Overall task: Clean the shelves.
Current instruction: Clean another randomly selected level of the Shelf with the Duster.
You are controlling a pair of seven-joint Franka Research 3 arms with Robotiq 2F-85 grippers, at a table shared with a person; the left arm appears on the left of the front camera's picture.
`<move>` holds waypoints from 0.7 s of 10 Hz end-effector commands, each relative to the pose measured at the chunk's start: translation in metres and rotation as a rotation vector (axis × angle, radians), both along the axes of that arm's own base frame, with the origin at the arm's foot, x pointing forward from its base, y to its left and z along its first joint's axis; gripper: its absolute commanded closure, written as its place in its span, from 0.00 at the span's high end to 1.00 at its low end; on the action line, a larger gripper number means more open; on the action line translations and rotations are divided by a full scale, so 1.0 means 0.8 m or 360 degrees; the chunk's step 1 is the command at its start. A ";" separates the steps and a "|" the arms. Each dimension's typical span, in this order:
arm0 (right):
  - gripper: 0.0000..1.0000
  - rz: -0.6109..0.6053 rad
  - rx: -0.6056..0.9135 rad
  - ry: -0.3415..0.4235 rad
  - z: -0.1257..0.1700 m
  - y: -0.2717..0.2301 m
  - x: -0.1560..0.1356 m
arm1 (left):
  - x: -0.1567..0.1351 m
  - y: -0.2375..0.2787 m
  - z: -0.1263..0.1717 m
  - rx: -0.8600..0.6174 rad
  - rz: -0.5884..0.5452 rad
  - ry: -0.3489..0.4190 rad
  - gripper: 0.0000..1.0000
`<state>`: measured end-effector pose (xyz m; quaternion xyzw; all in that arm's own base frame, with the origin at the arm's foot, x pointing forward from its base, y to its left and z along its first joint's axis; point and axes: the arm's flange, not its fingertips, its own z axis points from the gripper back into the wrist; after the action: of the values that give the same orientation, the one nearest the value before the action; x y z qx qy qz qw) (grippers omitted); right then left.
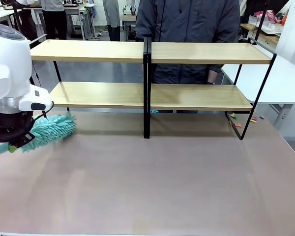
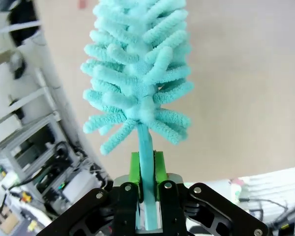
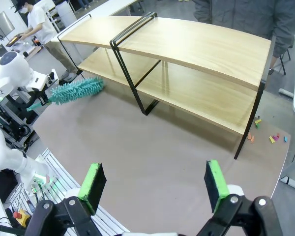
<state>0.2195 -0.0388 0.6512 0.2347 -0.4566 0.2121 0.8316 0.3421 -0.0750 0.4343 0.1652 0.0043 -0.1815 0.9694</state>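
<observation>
Shelves (image 1: pixel 88 50) stood along the table's (image 1: pixel 162 182) far edge, a person (image 1: pixel 187 19) right behind them. A teal duster (image 1: pixel 54 127) sat low by their left end. On the left wrist, the left gripper (image 2: pixel 147 167) was clamped tight on the duster's handle. On the right wrist, the right gripper (image 3: pixel 155 179) hung above the table's near edge, jaws spread wide.

The left arm (image 1: pixel 7 64) stands off the left end of the shelves (image 1: pixel 93 51), wrist bent down. The left gripper (image 2: pixel 147 164) sits low beside their lower board, green pads (image 2: pixel 134 167) pinched on a teal duster (image 2: pixel 137 73) by its handle. The right gripper (image 3: pixel 155 187) hovers high before the shelves, tilted toward them, jaws spread wide.
</observation>
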 end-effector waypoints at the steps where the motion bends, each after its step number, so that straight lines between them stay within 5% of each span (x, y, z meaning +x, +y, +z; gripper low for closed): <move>1: 1.00 0.0020 0.0014 -0.0008 0.000 0.000 0.000 | -0.082 0.042 -0.054 -0.0254 0.0003 0.0092 0.13; 2: 1.00 0.0020 0.0014 -0.0008 0.000 0.000 0.000 | -0.079 0.037 -0.057 -0.0358 0.0052 0.0137 0.13; 3: 1.00 0.0020 0.0014 -0.0008 0.000 0.000 0.000 | -0.002 0.001 -0.001 -0.0122 -0.0016 0.0056 0.13; 7: 1.00 0.0020 0.0014 -0.0008 0.000 0.000 0.000 | -0.002 0.001 -0.001 -0.0122 -0.0016 0.0056 0.13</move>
<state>0.2195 -0.0388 0.6512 0.2347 -0.4565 0.2121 0.8316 0.3396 -0.0752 0.4326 0.1147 0.0188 -0.1956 0.9738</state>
